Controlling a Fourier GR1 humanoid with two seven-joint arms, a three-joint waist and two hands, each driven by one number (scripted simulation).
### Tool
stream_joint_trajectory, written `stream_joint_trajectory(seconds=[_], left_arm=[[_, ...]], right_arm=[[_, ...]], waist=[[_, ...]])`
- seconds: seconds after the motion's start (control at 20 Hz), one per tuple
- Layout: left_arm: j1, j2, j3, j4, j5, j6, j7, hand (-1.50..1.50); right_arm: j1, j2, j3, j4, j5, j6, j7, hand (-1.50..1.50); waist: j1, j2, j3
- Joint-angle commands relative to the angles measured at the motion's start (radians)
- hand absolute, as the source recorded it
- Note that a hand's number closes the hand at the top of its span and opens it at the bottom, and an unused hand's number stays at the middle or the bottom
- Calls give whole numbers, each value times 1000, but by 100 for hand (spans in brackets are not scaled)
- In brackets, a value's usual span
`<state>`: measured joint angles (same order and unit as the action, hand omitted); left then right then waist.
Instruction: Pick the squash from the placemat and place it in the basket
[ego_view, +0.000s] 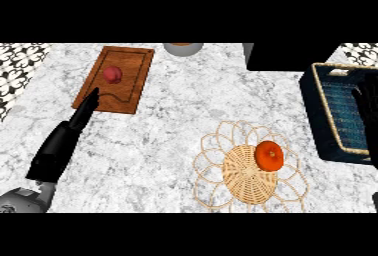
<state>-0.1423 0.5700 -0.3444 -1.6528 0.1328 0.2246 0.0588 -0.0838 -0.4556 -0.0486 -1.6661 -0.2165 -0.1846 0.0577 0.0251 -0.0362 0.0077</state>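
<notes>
The grey-and-white marbled stone table carries a reddish-brown wooden cutting board, grained, just beyond the black left robot hand's fingertips. On the board lies a small pinkish-red rounded fruit. Well to the right of that hand, a round orange squash sits on a tan woven placemat with looped petal edging. Further right is a dark navy rectangular basket with blue weave inside and a cream rim.

Beneath everything, the counter looked like polished grey-white marble. Left of the placemat, which was open-woven straw, lay a glossy brown wooden board. Right of the placemat stood a dark basket with woven blue lining and pale rim. The squash looked smooth, slightly shiny.
</notes>
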Motion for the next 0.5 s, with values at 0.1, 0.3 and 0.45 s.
stream_joint_trajectory(seconds=[0.1,0.3,0.45], left_arm=[[-51,20,54,-10,-14,9,-17,0],[-42,11,73,-2,7,20,-18,0],[-68,6,90,45,18,-4,-53,0]], right_arm=[[-86,46,223,-41,-96,281,-38,150],[-24,343,88,-45,-338,74,-106,150],[-38,299,596,-99,-261,484,-10,150]], waist=[[29,41,-6],[-33,44,35],[22,42,-9]])
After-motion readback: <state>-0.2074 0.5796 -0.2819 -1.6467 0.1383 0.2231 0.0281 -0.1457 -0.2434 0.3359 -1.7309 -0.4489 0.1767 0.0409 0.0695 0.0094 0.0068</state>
